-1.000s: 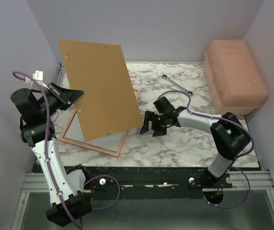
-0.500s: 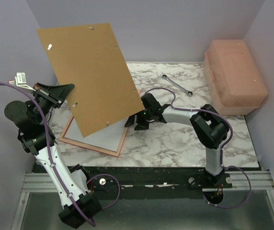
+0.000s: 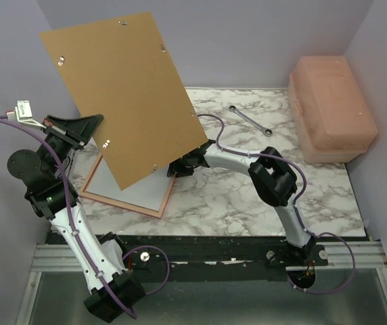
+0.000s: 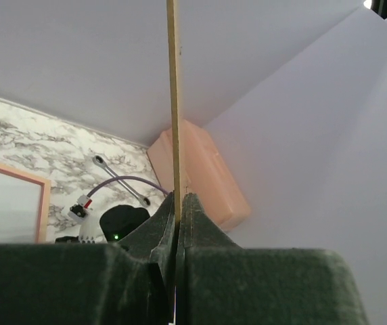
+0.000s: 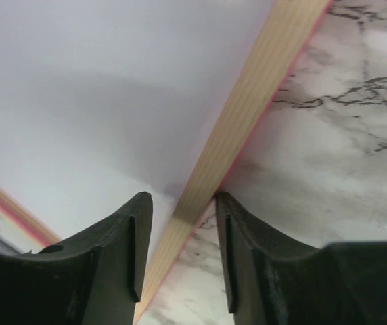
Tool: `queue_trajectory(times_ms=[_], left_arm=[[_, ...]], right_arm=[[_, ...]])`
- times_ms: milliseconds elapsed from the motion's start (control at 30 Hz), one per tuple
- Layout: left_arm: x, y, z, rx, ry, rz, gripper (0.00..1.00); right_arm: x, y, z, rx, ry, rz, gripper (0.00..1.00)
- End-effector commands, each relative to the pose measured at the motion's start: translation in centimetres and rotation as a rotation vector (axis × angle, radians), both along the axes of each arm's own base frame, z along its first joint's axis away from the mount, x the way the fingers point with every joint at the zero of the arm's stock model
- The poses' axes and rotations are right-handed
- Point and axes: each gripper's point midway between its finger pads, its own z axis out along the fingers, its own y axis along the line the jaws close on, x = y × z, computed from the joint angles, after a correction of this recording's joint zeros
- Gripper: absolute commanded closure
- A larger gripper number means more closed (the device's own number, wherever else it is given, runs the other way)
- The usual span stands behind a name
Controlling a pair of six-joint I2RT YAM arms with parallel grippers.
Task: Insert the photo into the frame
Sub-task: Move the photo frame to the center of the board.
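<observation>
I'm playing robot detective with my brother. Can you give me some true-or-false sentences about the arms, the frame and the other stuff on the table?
1. The left fingers pinch the brown board and hold it up in the air. True.
2. The frame stands upright against the back wall. False: it lies flat on the table, with its white panel facing up.
3. The right fingers sit at the frame's edge, one on each side of the wooden strip. True.
4. The wrench lies inside the frame. False: it lies on the table farther back, apart from the frame.
5. The pink box is on the left side of the table. False: it sits at the back right.
</observation>
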Motion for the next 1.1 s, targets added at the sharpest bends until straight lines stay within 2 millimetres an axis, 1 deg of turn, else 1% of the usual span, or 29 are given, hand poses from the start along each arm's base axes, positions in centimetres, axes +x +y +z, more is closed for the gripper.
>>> queue_trajectory(times_ms=[0, 33, 67, 133, 167, 300, 400, 533, 800, 967, 1000, 1067], left_arm=[[-1.5, -1.2, 0.5, 0.094, -0.046, -0.018, 1.00], [-1.5, -1.2, 0.3, 0.102, -0.044, -0.011, 1.00], [-1.6, -1.2, 0.1, 0.112, -0.043, -0.003, 1.00], [-1.7, -1.2, -0.3, 0.124, -0.035, 0.006, 1.00], [-1.7, -1.2, -0.4, 0.126, -0.032, 0.006, 1.00], [-1.7, -1.3, -0.6, 0.123, -0.035, 0.005, 1.00], [-1.8, -1.3, -0.6, 0.121, -0.037, 0.001, 1.00], [-1.8, -1.4, -0.7, 0.115, -0.041, -0.006, 1.00], [-1.6, -1.4, -1.2, 0.103, -0.027, -0.027, 1.00], [-1.6, -1.4, -1.1, 0.108, -0.030, -0.031, 1.00], [-1.6, -1.4, -1.1, 0.108, -0.030, -0.031, 1.00], [-1.7, -1.5, -1.0, 0.109, -0.037, -0.035, 1.00]], right_arm=[[-1.6, -7.8, -7.8, -0.477, 0.021, -0.010, 0.60], [-1.6, -8.3, -8.2, -0.508, 0.018, -0.011, 0.70], [-1.6, -9.0, -8.5, -0.545, 0.018, -0.018, 0.76], [-1.7, -10.5, -8.9, -0.611, 0.013, -0.022, 0.85], [-1.8, -11.1, -8.9, -0.636, 0.011, -0.023, 0.88], [-2.6, -13.6, -8.4, -0.687, -0.009, -0.031, 0.93], [-4.1, -15.4, -8.1, -0.702, 0.000, -0.023, 0.96], [-5.9, -18.0, -7.8, -0.720, 0.018, -0.026, 0.98], [-9.0, -24.3, -8.0, -0.779, 0.072, -0.011, 0.98], [-10.0, -28.2, -6.9, -0.770, 0.109, -0.038, 0.98], [-10.0, -28.7, -6.7, -0.760, 0.115, -0.047, 0.98], [-10.0, -28.8, -5.8, -0.711, 0.126, -0.058, 0.97]])
